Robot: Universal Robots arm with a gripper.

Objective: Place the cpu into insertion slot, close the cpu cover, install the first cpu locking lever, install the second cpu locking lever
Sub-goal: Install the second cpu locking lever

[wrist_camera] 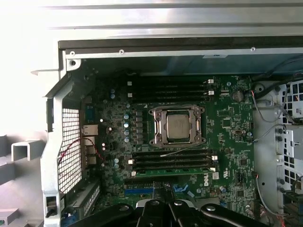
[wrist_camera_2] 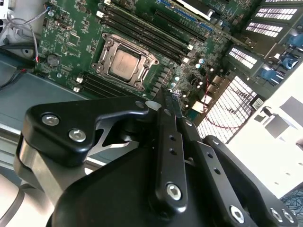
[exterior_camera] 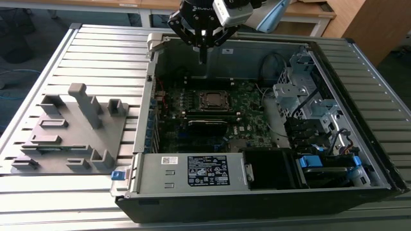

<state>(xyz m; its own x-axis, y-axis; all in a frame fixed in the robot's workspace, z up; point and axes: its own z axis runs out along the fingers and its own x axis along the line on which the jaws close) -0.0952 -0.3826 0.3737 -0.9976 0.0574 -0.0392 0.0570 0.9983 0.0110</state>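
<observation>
Seemingly seated cpu (wrist_camera: 178,126), levers hardly discernible.

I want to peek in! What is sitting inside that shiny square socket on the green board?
The cpu lies inside the insertion slot, framed by the cpu cover. The contacts beneath the chip are covered.

The gripper (exterior_camera: 203,58) is a matte black assembly of angular linkage bars fanning from a dark body at the top centre of the exterior view, narrowing to slim black fingers (exterior_camera: 203,50). Behind it, at the upper right of that frame, sits a pale grey wrist block and a light blue joint cap on the arm (exterior_camera: 273,14). In the second wrist view, the gripper (wrist_camera_2: 163,97) fills the lower frame: glossy black links studded with silver hex-socket screws, round pivot pins, and a brushed silver metal bracket at lower left.
</observation>
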